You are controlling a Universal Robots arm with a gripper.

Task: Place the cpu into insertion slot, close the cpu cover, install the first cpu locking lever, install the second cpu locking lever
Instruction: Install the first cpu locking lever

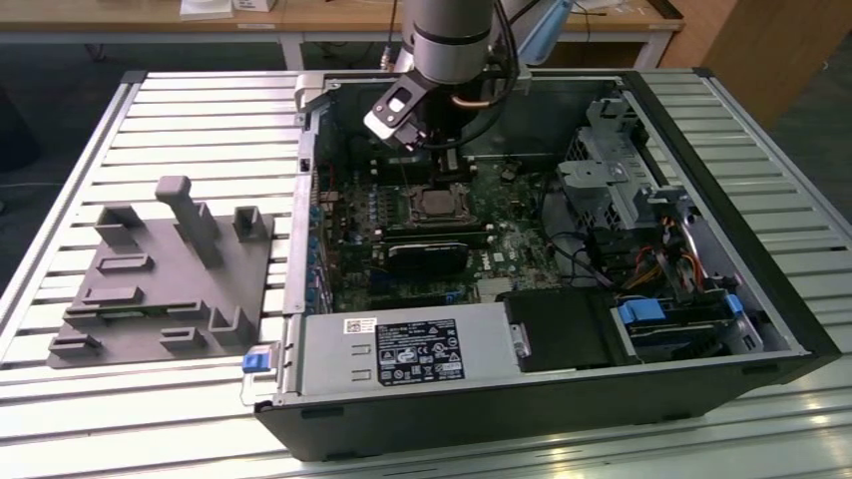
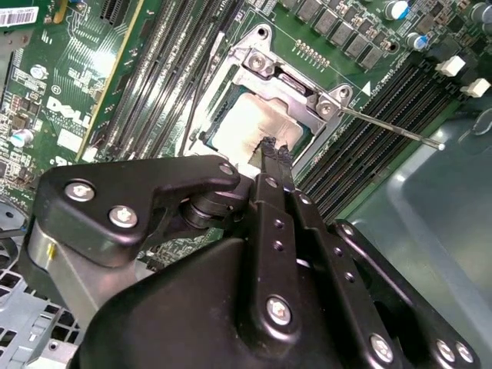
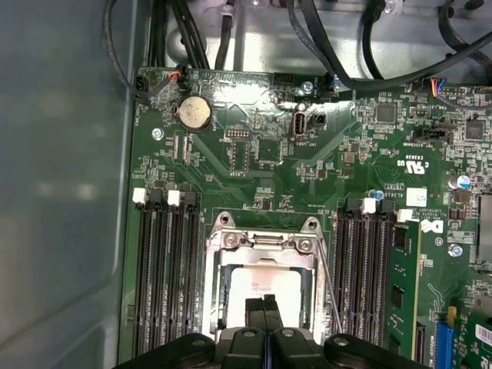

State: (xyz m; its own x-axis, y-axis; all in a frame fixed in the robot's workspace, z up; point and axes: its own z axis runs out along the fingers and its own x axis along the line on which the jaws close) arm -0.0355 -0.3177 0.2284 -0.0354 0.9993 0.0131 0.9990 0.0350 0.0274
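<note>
While the hand (image 2: 274, 147) hangs over the cpu (image 2: 244, 123), fingers (image 3: 257, 317) together, computer case (image 1: 533, 424) on slatted table (image 1: 200, 110), desk (image 1: 333, 18) behind

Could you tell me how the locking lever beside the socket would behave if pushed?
The lever is a thin bare metal rod, so probably springy and slick. One end sits at the socket's corner, so it would likely pivot rather than slide.

In the exterior view the arm (image 1: 450, 40) is cut off by the frame's upper edge, and the socket (image 1: 437, 205) at mid-frame is too small to make out. In both wrist views the pincer (image 3: 265, 301) (image 2: 275, 147) hides one edge of the cpu (image 3: 265, 280) (image 2: 246, 123) and the adjoining side of the cpu cover (image 3: 261, 246) (image 2: 265, 65).
</note>
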